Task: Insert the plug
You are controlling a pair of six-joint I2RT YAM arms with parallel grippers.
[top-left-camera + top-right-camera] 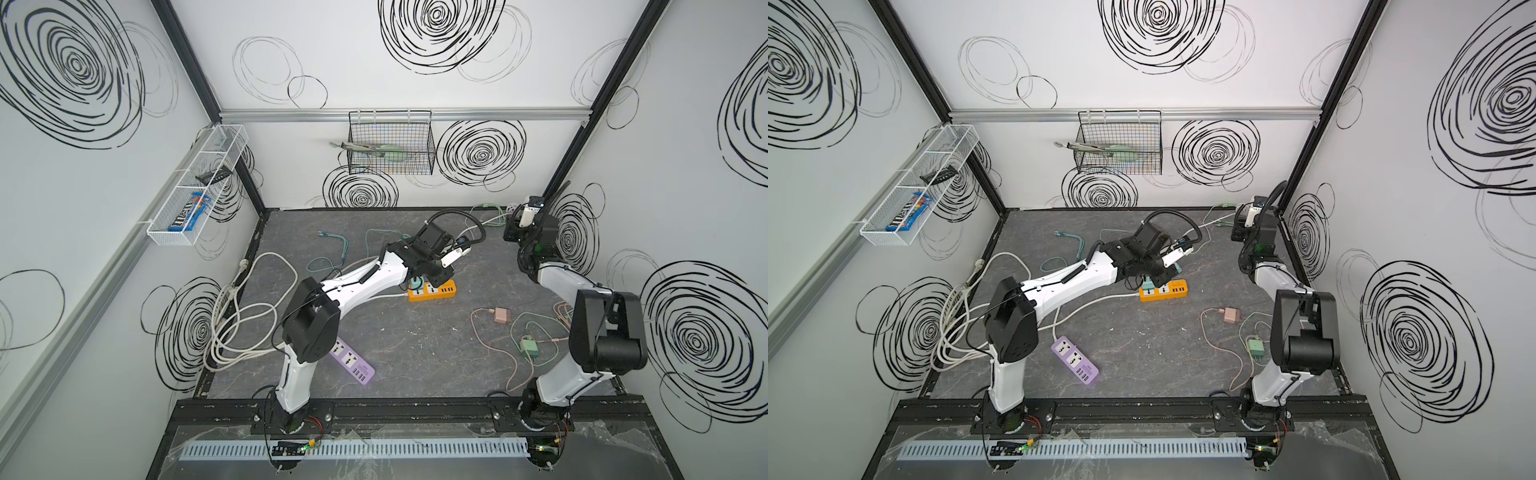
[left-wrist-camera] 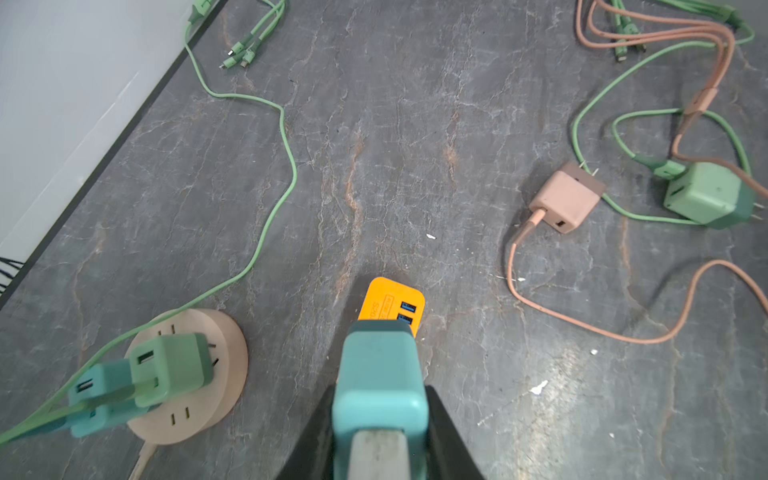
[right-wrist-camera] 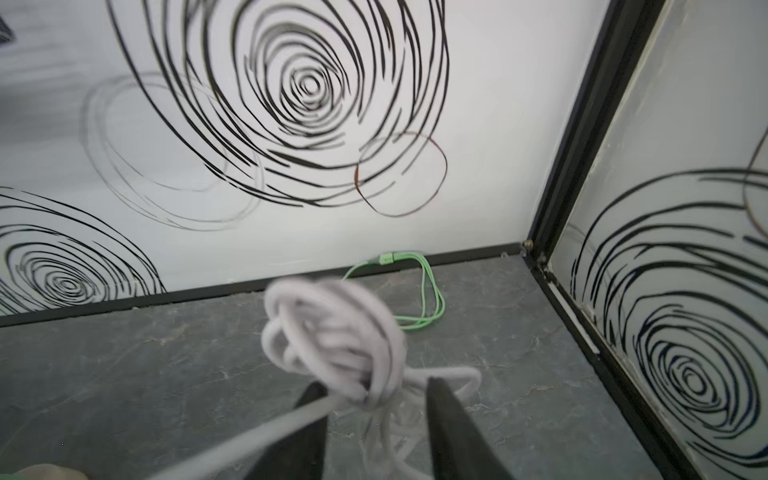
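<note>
Teal plug in left hand — wooden socket disc wrist-view only

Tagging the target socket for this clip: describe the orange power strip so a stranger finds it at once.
On the grey table, look near the middle, just below the left gripper holding a teal plug. The orange power strip lies flat there; the other strip, nearer the front edge, is purple.
</note>
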